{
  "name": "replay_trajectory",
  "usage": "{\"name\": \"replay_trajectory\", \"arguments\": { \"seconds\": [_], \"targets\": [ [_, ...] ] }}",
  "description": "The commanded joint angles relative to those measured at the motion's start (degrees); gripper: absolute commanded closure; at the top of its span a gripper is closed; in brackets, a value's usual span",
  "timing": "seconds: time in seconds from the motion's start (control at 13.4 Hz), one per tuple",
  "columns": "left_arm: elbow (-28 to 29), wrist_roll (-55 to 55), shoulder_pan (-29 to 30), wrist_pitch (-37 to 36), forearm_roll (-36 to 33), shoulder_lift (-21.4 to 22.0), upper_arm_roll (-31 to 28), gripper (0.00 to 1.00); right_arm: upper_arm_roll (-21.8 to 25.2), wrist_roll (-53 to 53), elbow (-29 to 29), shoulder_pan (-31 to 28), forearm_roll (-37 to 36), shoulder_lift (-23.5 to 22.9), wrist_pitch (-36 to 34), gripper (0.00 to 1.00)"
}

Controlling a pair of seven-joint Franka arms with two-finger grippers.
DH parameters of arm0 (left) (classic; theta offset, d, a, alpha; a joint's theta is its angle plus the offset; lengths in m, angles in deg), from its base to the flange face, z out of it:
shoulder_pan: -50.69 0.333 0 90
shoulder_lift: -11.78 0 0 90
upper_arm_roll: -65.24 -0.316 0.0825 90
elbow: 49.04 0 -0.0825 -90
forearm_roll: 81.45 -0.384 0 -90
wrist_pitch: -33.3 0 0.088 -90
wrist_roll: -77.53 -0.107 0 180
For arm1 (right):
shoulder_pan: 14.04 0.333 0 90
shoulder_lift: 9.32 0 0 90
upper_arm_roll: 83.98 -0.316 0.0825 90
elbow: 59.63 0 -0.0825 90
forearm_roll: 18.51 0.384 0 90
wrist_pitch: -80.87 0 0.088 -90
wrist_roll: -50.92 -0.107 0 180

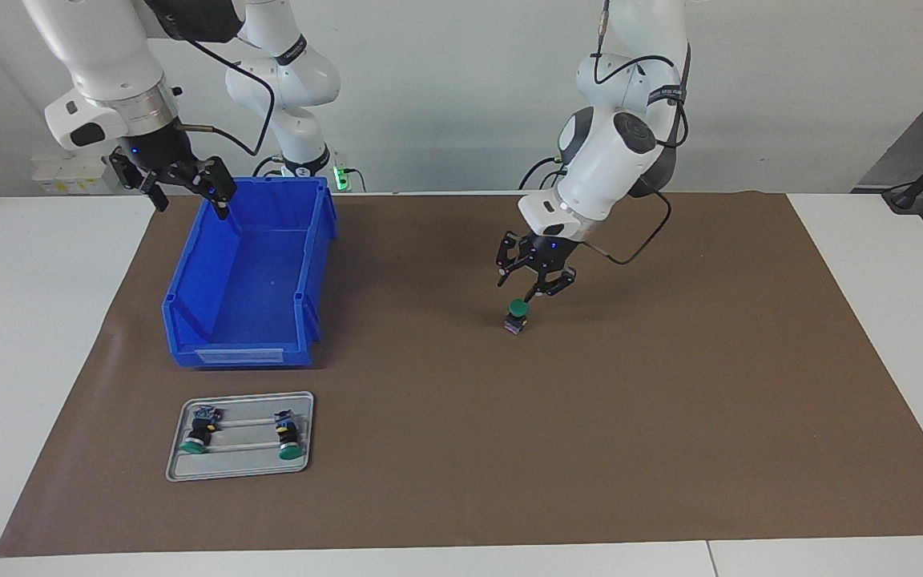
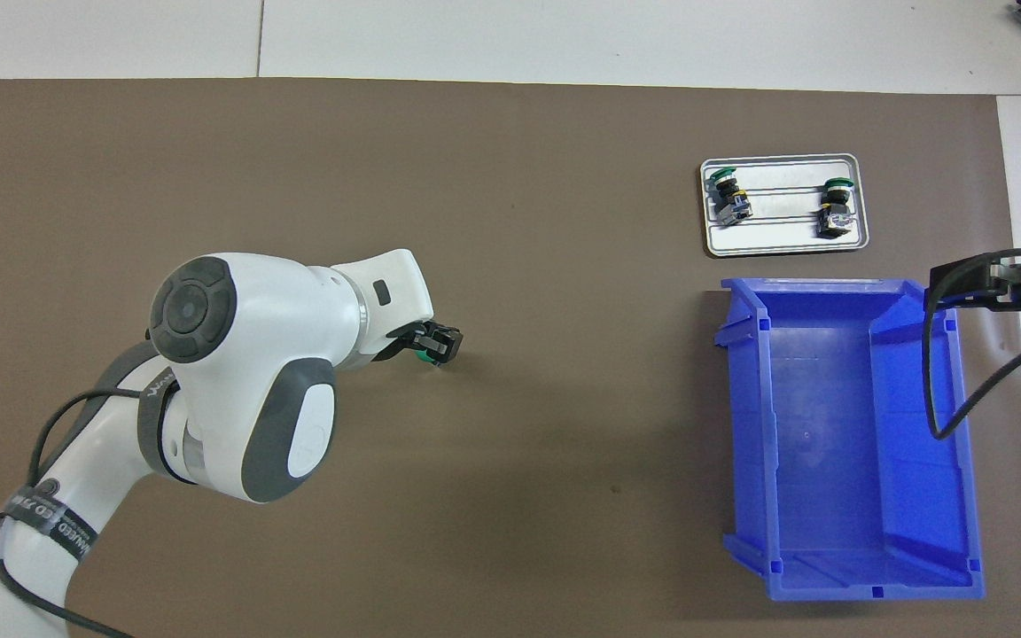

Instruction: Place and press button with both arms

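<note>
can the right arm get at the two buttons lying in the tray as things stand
Probably yes. The right gripper hangs open over the blue bin's rim, and the tray beside the bin lies uncovered.

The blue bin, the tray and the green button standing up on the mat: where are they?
blue bin (image 1: 189, 272), facing view, side wall.
tray (image 1: 241, 474), facing view, rim.
green button (image 1: 517, 308), facing view, green cap.
</note>
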Motion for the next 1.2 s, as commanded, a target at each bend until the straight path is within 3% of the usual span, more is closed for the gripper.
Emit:
{"name": "replay_trajectory", "arguments": {
  "seconds": [0.0,0.15,0.22,0.37,0.45,0.52,0.75,1.12],
  "targets": [
    [-0.5,7.8,-1.7,-4.0,-6.6,0.5,-0.8,0.07,-0.4,1.1,0.6,-0.7,1.0,0.6,0.6,0.0],
    [-0.7,7.8,-1.8,-4.6,-6.7,0.5,-0.9,0.09,-0.4,1.1,0.6,-0.7,1.0,0.6,0.5,0.0],
    [-0.9,7.8,-1.5,-5.6,-6.7,0.5,-0.9,0.22,-0.4,1.1,0.6,-0.7,1.0,0.6,0.5,0.0],
    [-1.0,8.8,-1.3,-7.8,-6.5,0.6,-1.0,0.59,-0.4,1.1,0.6,-0.7,1.0,0.6,0.6,0.0],
    [-2.0,12.0,-1.2,-10.3,-6.6,0.6,-1.0,0.9,-0.4,1.1,0.6,-0.7,1.0,0.6,0.6,0.0],
    [-3.2,15.6,-1.3,-12.5,-6.6,0.5,-1.0,1.0,-0.4,1.1,0.5,-0.7,1.0,0.6,0.5,0.0],
    [-4.7,26.9,-1.8,-13.7,-6.6,0.0,-0.9,1.0,-0.3,1.1,0.6,-0.7,1.0,0.6,0.5,0.0],
    [-5.9,33.5,-2.1,-12.2,-8.4,-0.9,-0.9,1.0,-0.4,1.1,0.6,-0.7,1.0,0.6,0.5,0.0]
  ]
}}
